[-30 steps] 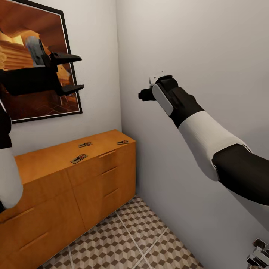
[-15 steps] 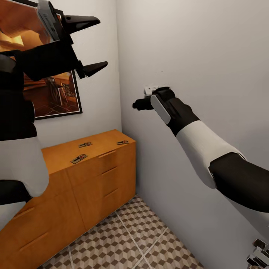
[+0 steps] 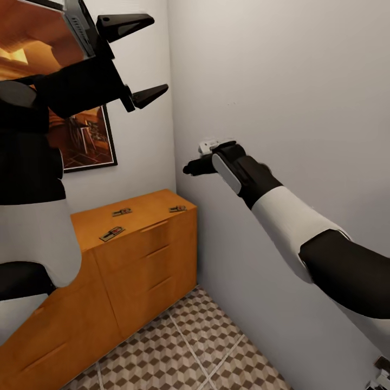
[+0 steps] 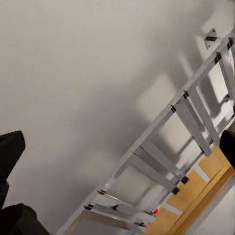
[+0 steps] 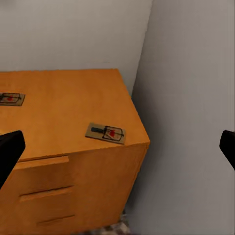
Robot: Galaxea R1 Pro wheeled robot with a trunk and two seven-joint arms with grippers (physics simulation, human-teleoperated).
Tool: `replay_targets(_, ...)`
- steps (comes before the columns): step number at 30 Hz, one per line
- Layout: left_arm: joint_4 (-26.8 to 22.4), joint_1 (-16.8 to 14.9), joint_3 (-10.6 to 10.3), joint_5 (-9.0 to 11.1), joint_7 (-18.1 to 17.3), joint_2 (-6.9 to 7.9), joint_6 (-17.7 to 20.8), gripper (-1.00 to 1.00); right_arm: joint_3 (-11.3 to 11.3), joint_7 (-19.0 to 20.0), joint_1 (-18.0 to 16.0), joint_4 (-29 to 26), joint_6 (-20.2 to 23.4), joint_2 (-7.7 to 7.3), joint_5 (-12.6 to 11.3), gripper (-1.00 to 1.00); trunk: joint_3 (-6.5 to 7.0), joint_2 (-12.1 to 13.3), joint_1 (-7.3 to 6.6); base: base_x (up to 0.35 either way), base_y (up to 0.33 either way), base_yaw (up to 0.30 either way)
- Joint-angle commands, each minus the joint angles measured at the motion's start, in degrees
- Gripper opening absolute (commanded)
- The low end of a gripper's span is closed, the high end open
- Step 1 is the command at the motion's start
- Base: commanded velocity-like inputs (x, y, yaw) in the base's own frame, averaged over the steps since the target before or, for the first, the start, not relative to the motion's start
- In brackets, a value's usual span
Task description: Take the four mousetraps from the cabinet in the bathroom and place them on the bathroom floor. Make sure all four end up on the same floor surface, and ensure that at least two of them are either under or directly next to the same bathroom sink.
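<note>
A chrome towel rack hangs on the pale wall.

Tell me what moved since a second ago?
The left gripper went up and toward the corner, jaws open and empty. The right gripper came down and reached a bit toward the cabinet. Nothing was picked up. The three mousetraps seen on the cabinet top, like the corner one, stayed put.

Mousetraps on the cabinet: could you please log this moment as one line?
mousetraps: three visible on cabinet top | left gripper: open, raised, empty | right gripper: open, above cabinet corner
</note>
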Motion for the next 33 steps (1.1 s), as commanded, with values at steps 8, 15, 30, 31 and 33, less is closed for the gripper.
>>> replay_targets(8, 0.0, 0.7, -0.1, 0.5, 0.8, 0.08, 0.1, 1.00, 5.6, 0.4, 0.3, 0.6, 3.9, 0.08, -0.2, 1.00, -0.06, 0.0, 0.03, 0.331, 0.000, 0.000)
replay_targets(15, 0.1, 0.9, -0.2, 0.5, 0.8, 0.15, 0.1, 1.00, 8.9, 0.6, 0.3, 0.6, 7.9, 0.39, 0.0, 1.00, -0.06, 0.0, 0.03, 0.284, 0.000, 0.000)
replay_targets(30, 0.0, 1.2, -0.3, 0.5, 0.8, 0.00, 0.1, 1.00, 26.5, 9.4, 0.3, 0.3, 7.9, 0.21, 0.2, 1.00, -0.06, 0.0, 0.03, 0.029, 0.000, 0.000)
replay_targets(31, 0.0, 1.2, -0.3, 0.5, 0.8, 0.00, 0.1, 1.00, 26.9, 10.5, 0.3, 0.2, 7.9, 0.18, 0.3, 1.00, -0.06, 0.0, 0.03, 0.002, 0.000, 0.000)
replay_targets(33, 0.1, 1.6, -0.4, 0.5, 0.8, 0.00, 0.1, 1.00, 28.7, 15.6, 0.3, -0.2, 7.5, 0.04, 0.8, 1.00, -0.06, 0.0, 0.03, 0.000, 0.000, 0.000)
